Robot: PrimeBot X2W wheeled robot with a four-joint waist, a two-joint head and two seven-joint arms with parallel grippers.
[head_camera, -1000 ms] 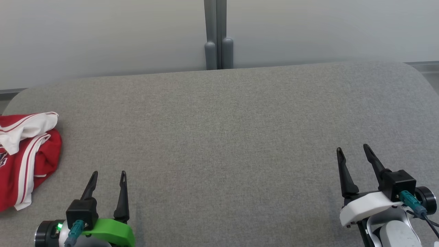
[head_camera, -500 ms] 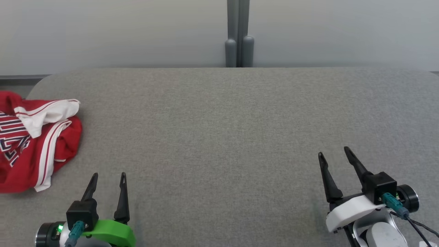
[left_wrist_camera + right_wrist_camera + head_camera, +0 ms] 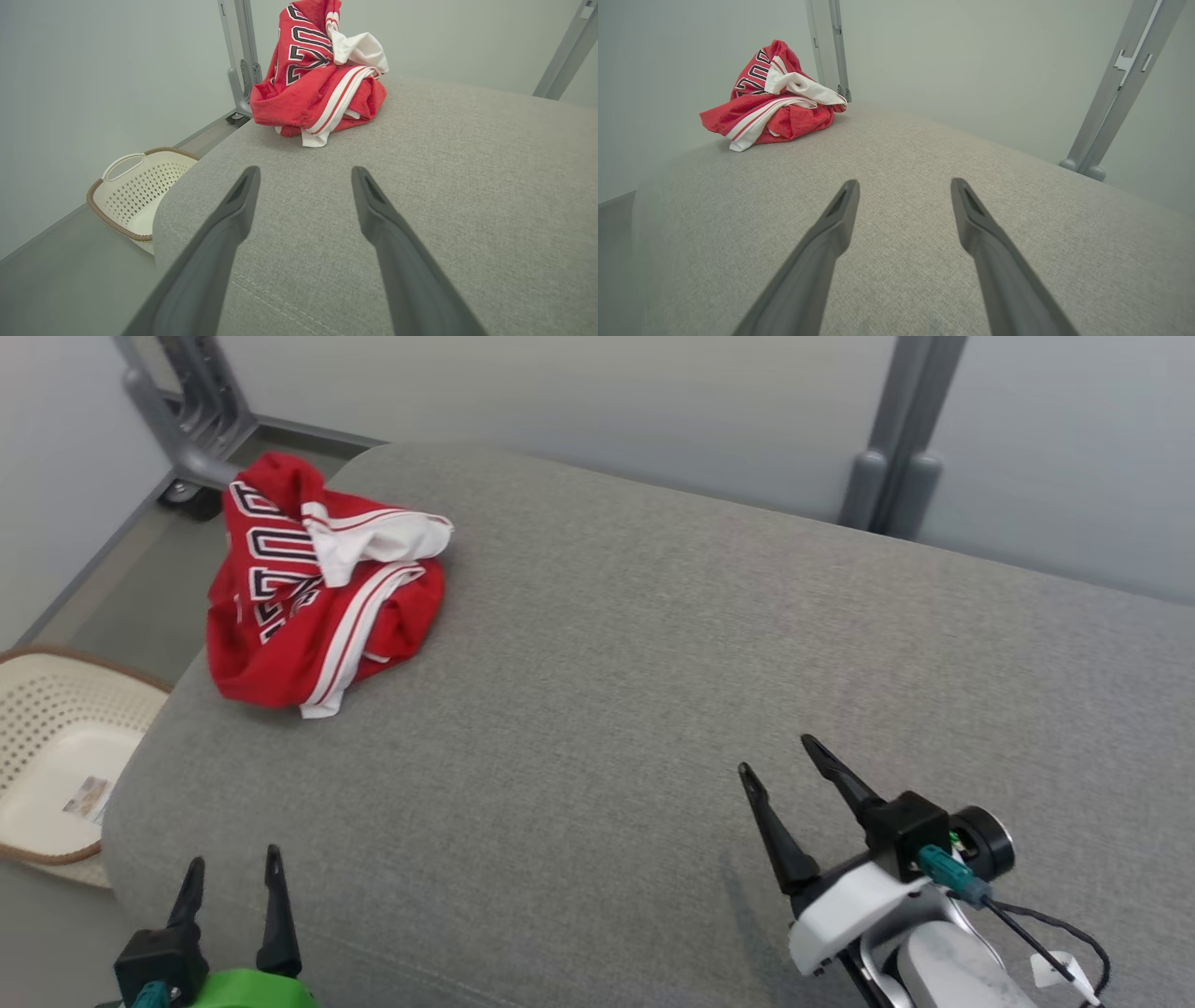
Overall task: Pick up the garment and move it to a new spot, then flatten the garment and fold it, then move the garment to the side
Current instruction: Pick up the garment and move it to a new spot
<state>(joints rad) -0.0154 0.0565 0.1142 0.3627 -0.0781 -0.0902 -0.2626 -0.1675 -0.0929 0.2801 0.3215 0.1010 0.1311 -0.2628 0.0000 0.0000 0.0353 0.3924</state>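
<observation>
The red and white garment (image 3: 322,593) lies crumpled at the table's (image 3: 653,663) far left corner; the left gripper (image 3: 233,868) and right gripper (image 3: 775,756) hover wide, empty.

You're basically in a test lab, not a home: bare grey partition panels (image 3: 653,411) on metal posts (image 3: 898,439), a fabric-covered table (image 3: 653,663), and a laundry basket (image 3: 56,709) on the floor off its left edge.

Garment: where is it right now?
Head view: the garment lies on the far-left corner of the grey cushion, ahead of the left gripper; the basket sits off the cushion's left edge.
</observation>
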